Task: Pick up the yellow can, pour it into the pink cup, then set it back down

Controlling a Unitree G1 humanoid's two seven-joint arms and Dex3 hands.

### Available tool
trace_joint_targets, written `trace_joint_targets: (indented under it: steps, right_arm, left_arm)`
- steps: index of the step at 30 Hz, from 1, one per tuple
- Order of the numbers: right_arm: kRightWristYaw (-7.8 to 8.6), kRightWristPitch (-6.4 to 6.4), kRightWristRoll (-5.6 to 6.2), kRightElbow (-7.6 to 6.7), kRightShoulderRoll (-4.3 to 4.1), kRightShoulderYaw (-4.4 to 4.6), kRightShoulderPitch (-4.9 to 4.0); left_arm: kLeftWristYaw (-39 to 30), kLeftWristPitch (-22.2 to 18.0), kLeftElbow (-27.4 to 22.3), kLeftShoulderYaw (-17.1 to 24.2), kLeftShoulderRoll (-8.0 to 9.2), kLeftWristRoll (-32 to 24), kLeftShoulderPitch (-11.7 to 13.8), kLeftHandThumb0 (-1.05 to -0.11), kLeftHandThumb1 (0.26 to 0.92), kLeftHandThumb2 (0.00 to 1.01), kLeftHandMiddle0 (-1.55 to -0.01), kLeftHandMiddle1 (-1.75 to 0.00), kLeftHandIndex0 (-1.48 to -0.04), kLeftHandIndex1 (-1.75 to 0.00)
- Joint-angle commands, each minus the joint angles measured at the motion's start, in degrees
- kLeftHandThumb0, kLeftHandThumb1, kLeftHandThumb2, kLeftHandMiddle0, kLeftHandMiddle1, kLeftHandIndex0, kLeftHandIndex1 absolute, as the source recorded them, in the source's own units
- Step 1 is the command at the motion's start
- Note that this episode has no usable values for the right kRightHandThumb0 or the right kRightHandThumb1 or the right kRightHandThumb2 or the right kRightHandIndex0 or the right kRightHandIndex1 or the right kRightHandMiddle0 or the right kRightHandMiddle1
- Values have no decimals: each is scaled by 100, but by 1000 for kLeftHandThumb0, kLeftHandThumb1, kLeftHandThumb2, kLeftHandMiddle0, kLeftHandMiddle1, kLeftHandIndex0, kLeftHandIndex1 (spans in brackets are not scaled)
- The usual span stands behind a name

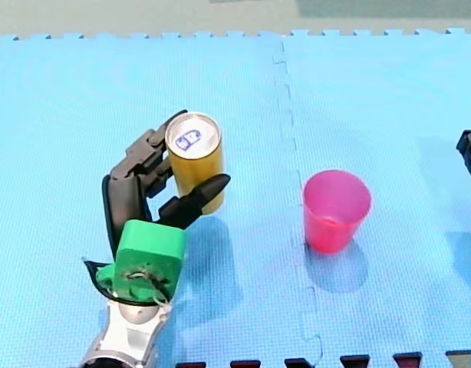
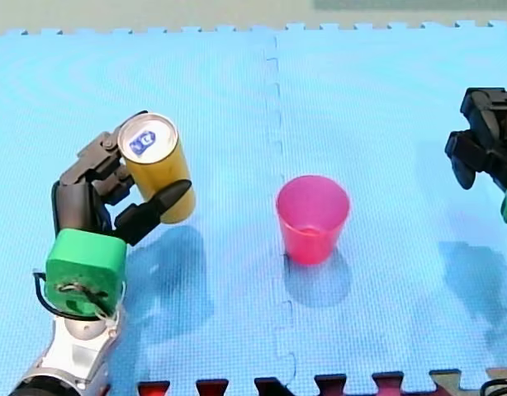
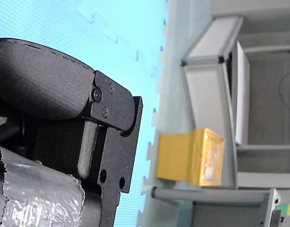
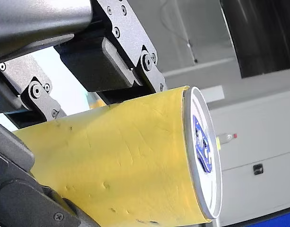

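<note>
While the left hand (image 1: 136, 184) clamps the yellow can (image 1: 195, 165) near-upright, the pink cup (image 1: 335, 211) stands well apart from the can, between it and the right hand (image 2: 485, 136).

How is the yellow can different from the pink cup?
The yellow can has a shut silver top; the pink cup is open. The left hand holds the can in its fingers; the cup stands alone on the mat. The can's sides are straight; the cup narrows downward. Both are upright. The right hand is at the mat's right edge.

Scuffed matt can (image 1: 195, 157) (textured foam mat (image 1: 373, 115))
</note>
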Motion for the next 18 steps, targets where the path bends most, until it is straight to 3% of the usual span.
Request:
trace_joint_targets:
  steps: [1, 10, 18]
  right_arm:
    - [6, 29, -1, -14, -46, 3, -23]
    - [-41, 11, -92, -15, -96, 85, -23]
    - [-67, 1, -124, -26, -131, 127, -35]
  left_arm:
    - [53, -85, 2, 43, -10, 30, 29, -361, 800, 0, -1317, -6, -1192, -1]
    - [-25, -187, 142, 194, 111, 17, 207, -358, 799, 0, -1323, -5, -1194, -1]
    - [-216, -205, 408, 349, 191, -119, 158, -351, 800, 1, -1324, -3, -1193, 0]
